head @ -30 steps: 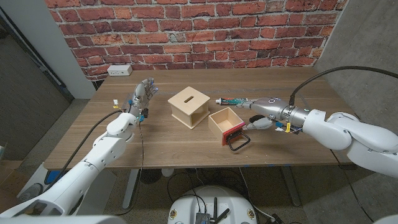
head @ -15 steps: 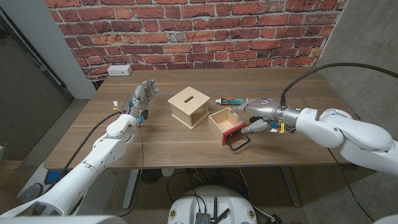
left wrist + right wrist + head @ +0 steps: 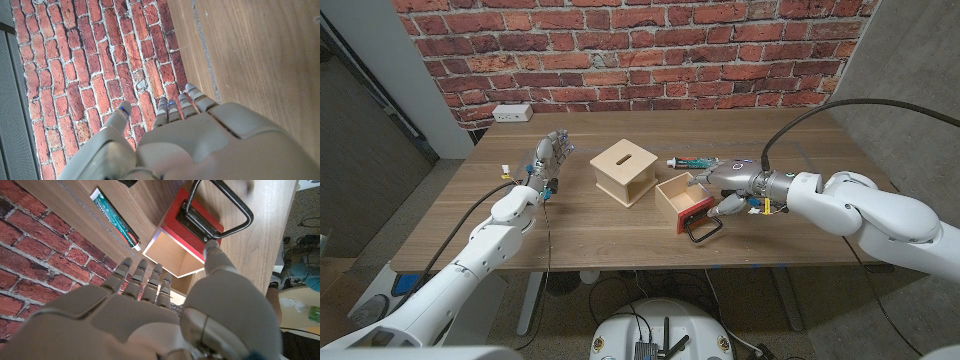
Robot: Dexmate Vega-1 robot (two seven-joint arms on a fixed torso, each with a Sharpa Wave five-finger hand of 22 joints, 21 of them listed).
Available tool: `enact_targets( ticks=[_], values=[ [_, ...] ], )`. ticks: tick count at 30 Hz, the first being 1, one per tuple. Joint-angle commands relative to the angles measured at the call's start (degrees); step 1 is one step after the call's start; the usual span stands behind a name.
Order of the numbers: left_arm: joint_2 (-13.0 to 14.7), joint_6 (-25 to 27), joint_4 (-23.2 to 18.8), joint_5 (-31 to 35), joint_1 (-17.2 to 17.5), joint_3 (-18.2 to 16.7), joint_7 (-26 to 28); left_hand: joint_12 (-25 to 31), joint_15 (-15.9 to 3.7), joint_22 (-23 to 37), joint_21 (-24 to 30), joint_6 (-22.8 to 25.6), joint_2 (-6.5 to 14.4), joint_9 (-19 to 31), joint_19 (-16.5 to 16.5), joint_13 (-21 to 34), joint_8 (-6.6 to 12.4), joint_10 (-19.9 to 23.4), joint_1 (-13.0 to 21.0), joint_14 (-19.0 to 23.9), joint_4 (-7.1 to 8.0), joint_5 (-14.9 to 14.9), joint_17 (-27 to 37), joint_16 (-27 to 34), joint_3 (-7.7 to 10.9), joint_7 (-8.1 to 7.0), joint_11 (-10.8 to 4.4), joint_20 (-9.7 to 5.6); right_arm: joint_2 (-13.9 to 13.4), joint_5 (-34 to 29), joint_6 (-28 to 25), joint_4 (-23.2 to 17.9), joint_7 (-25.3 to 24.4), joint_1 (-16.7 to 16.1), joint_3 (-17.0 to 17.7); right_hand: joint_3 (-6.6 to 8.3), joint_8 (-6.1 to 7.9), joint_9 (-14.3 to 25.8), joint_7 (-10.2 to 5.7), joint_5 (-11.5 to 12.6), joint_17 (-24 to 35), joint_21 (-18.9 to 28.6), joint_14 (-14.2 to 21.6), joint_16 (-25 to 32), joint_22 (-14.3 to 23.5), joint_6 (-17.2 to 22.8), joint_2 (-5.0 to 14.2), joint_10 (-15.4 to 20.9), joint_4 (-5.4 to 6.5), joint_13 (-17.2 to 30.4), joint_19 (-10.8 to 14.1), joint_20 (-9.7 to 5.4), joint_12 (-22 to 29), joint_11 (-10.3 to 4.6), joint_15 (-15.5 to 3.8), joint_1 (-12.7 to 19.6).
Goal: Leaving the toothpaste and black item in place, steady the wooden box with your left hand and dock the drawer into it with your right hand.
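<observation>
Right hand: metallic grey, fingers extended and slightly apart, holding nothing. It sits just beside the right side of the drawer, the thumb tip close to the drawer's red front; contact cannot be confirmed. In the right wrist view the hand reaches over the drawer, fingers straight.

Left hand: raised near the far left of the surface, fingers loosely spread, gripping nothing, well apart from the wooden box. In the left wrist view the hand points toward the brick wall.

Wooden box: pale, smooth, cube-like, with a narrow slot in its top, standing at the middle of the surface. Drawer: open-topped pale wood tray with a red front panel carrying a black loop handle, lying just beside the box at its near right corner, undocked.

Toothpaste: a slim tube printed in green, red and white, lying flat behind the drawer; its lettering is too small to read.
</observation>
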Motion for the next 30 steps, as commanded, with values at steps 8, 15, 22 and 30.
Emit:
enact_targets(
  ticks=[8,15,22,30],
  values=[
    [-0.3,-0.1,0.6,-0.4,0.2,0.1,-0.4,0.1,0.22,0.2,-0.1,0.6,3.8,0.3,0.6,0.1,0.2,0.7,-0.5,0.5,0.19,0.4,0.1,0.1,0.42,-0.19,-0.06,-1.71,2.3,-2.2,2.9,2.4,2.3,6.1,-6.4,0.5,1.25,0.2,-0.05,-0.7,0.2,0.8,2.9,1.4,0.2,2.9,-0.82,3.0,0.23,0.2,0.9,-1.81,0.5,-1.03,-6.32,2.4],
    [-0.3,0.4,0.8,-0.3,-0.1,0.3,-0.2,0.0,0.23,0.2,-0.1,0.7,3.8,0.3,0.6,0.1,0.21,0.8,-0.5,0.6,0.19,0.4,0.1,0.1,0.51,-0.17,-0.21,-1.73,3.0,-2.7,4.0,3.4,2.7,7.3,-7.8,0.52,1.46,0.2,-0.77,-0.9,0.3,1.0,4.0,1.9,0.2,3.8,-0.97,3.9,0.31,0.2,1.9,-2.34,0.5,-1.48,-6.91,3.3],
    [-0.5,0.1,1.1,-0.3,-0.3,0.4,-0.3,0.0,0.25,0.2,-0.2,0.8,3.8,0.3,0.6,0.1,0.2,0.8,-0.5,0.7,0.19,0.4,0.1,0.1,0.58,-0.14,-0.12,-1.69,3.7,-2.9,5.3,4.6,2.8,8.5,-8.8,0.51,1.65,0.1,-0.93,-1.0,0.4,1.3,5.3,2.5,0.2,4.5,-1.02,4.8,0.41,0.2,3.0,-3.05,0.5,-1.65,-7.36,4.1],
    [-0.7,0.1,1.1,-0.2,-0.3,0.4,0.0,0.0,0.24,0.2,-0.2,0.8,3.8,0.3,0.6,0.1,0.16,0.9,-0.5,0.8,0.19,0.4,0.1,0.0,0.67,-0.13,-0.17,-1.69,4.1,-3.7,6.2,5.8,1.3,8.6,-9.4,0.46,1.92,0.1,-1.0,-1.1,0.6,1.5,6.7,3.3,0.2,5.4,-0.86,5.6,0.57,0.3,4.1,-3.78,0.5,-1.7,-7.93,4.7]
  ],
)
